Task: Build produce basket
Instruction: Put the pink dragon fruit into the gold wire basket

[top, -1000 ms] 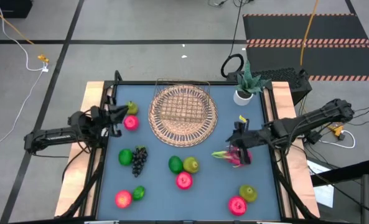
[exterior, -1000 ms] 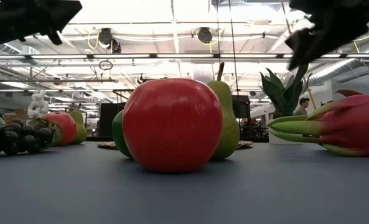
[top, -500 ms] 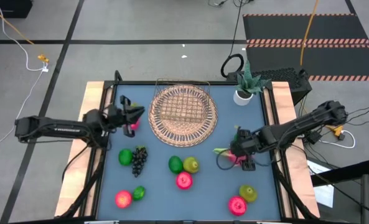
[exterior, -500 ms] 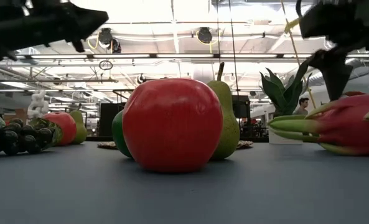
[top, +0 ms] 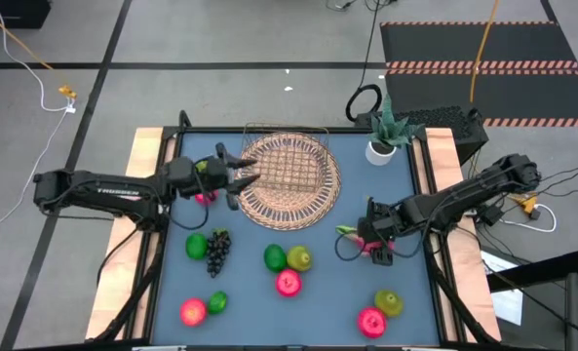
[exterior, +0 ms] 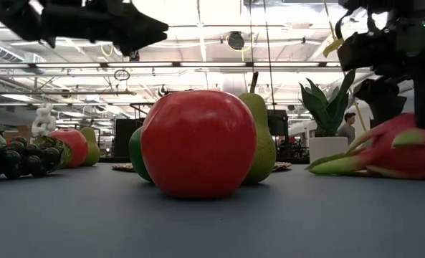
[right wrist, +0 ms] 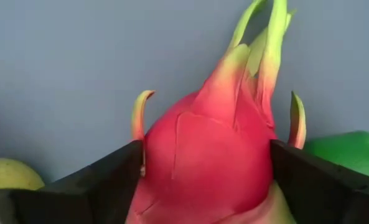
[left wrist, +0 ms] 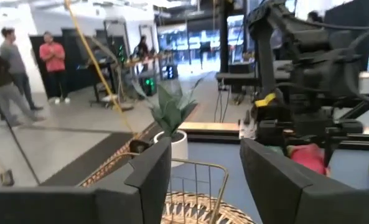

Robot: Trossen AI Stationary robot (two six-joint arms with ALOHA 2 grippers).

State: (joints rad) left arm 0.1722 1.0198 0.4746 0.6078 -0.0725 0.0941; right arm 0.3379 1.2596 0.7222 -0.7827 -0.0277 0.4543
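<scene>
two grippers are at work. the right gripper (top: 370, 237) is down on the blue table (top: 259, 297), its fingers set wide on either side of the pink dragon fruit (right wrist: 212, 158), which lies near the table's right edge, well apart from the basket (top: 287, 178). the fruit is probably a light, hard plastic toy: smooth, a little slippery, with thin green scales that could bend or snag. the plump pink body, where the fingers stand, looks the best place to close on. the left gripper (top: 242, 174) hovers over the basket's left rim, fingers spread with nothing between them. the basket's well looks empty; apples, limes, pears and grapes (top: 217, 251) lie scattered on the table.
</scene>
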